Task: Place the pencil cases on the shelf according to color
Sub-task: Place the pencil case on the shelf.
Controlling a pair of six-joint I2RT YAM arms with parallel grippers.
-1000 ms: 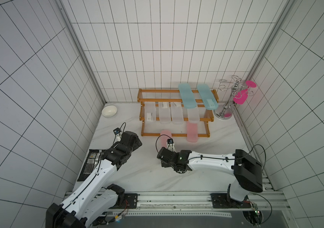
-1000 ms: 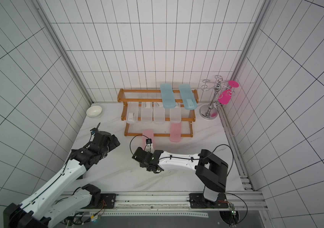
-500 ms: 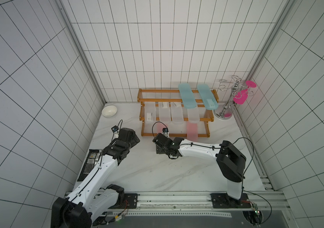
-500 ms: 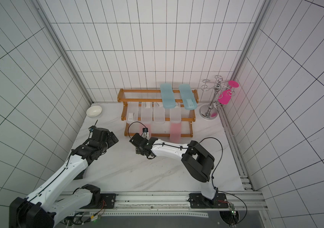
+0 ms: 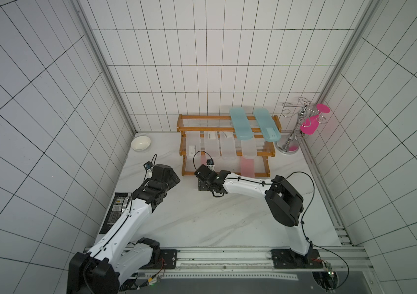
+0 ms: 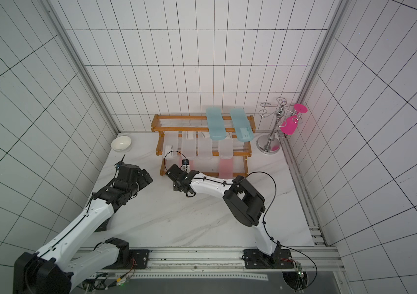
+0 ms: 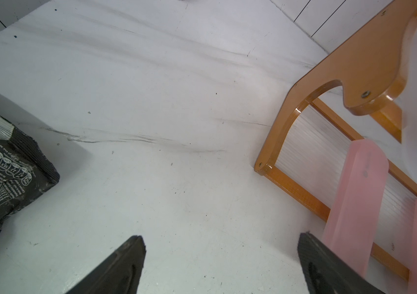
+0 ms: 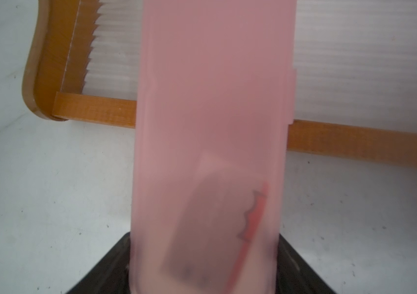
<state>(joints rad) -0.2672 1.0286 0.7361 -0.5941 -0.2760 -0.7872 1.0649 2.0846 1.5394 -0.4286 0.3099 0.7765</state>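
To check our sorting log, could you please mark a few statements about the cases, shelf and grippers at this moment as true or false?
1. Both teal cases lie on the top tier of the shelf. True.
2. The right gripper is empty. False: it is shut on a pink case.
3. The left gripper is open and holds nothing. True.
4. The clear cases sit on the bottom tier. False: they are on the middle tier.
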